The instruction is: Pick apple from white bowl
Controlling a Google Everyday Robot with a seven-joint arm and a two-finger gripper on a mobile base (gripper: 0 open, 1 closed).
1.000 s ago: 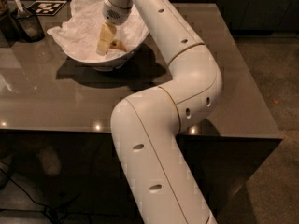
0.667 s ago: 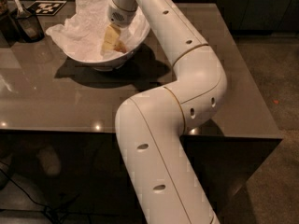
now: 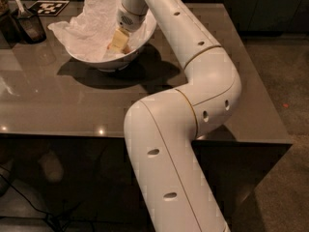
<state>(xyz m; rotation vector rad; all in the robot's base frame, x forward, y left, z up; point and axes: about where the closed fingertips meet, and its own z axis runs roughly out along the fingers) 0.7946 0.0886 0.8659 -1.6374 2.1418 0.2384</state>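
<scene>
Apple (image 3: 127, 49): only a small reddish sliver shows, low in the white bowl (image 3: 114, 63), touching or just beside the tip of the claw (image 3: 119, 41). Claw is down inside the bowl, against the crumpled tissue paper (image 3: 89, 23). Whether it is released or clenched: cannot tell, as the wrist and the pale housing cover the tip.

Step in hand, as judged: the reach into the bowl for the grasp, with no lift yet. The next move calls for a firm closure around the apple without catching tissue, then a straight rise clear of the rim.

Hidden: most of the apple and the bowl's far side behind the arm (image 3: 193, 47). Bowl sits on the desk (image 3: 53, 98); a dark cup (image 3: 30, 27) stands well apart.
</scene>
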